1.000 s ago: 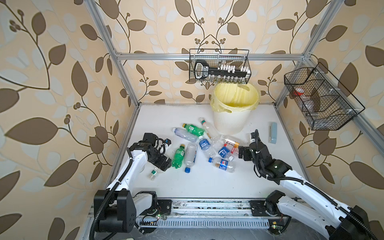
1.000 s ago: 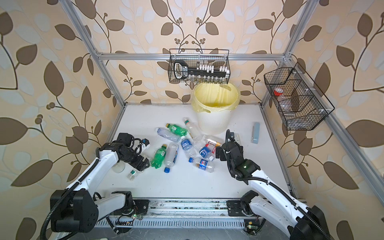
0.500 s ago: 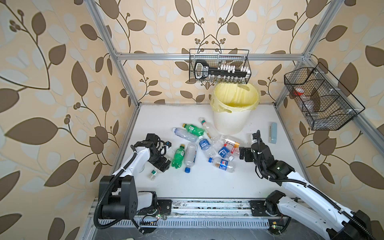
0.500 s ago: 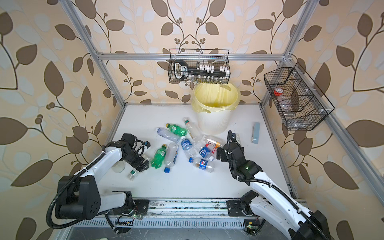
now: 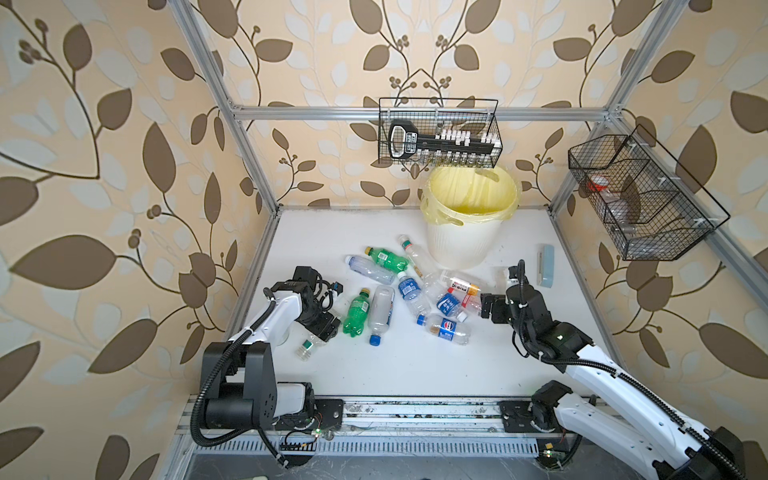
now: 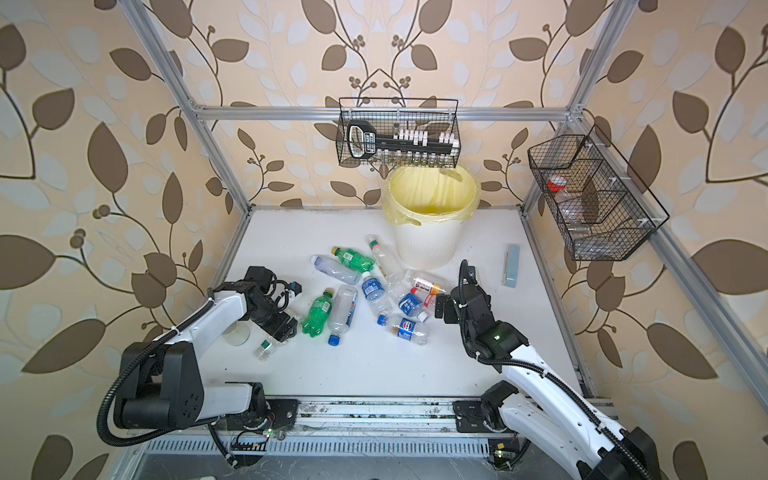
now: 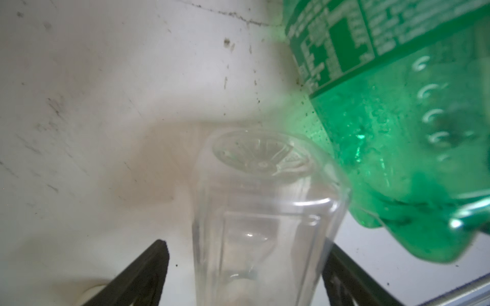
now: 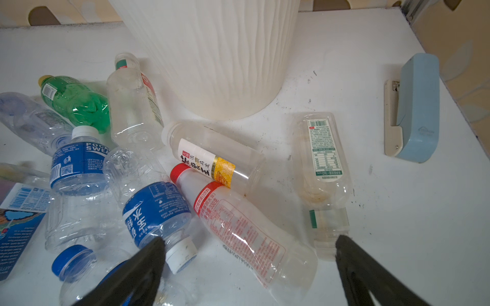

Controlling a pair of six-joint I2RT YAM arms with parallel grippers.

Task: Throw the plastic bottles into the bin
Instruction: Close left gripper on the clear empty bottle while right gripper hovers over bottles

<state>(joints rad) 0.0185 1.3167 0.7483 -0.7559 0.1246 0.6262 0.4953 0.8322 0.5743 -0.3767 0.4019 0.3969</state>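
Observation:
Several plastic bottles (image 5: 409, 291) lie in a heap in front of the bin (image 5: 461, 245), a cream ribbed bucket with a yellow liner, seen in both top views (image 6: 424, 245). My left gripper (image 7: 246, 243) is low on the table and straddles a clear bottle (image 7: 265, 212) with a green-ringed neck (image 5: 307, 345). One finger sits against it and a gap shows at the other. A green bottle (image 7: 397, 132) lies right beside it. My right gripper (image 8: 250, 239) stands open over a red-capped clear bottle (image 8: 238, 225), one finger on each side.
A pale-blue stapler (image 5: 546, 266) lies near the right wall. Two black wire baskets hang above: one on the back rail (image 5: 440, 133), one on the right wall (image 5: 640, 199). The bin's wall (image 8: 225, 53) rises just beyond the right gripper's bottles.
The left arm's near links have swung while its gripper stays low at the clear bottle beside the green one. The right gripper has barely shifted.

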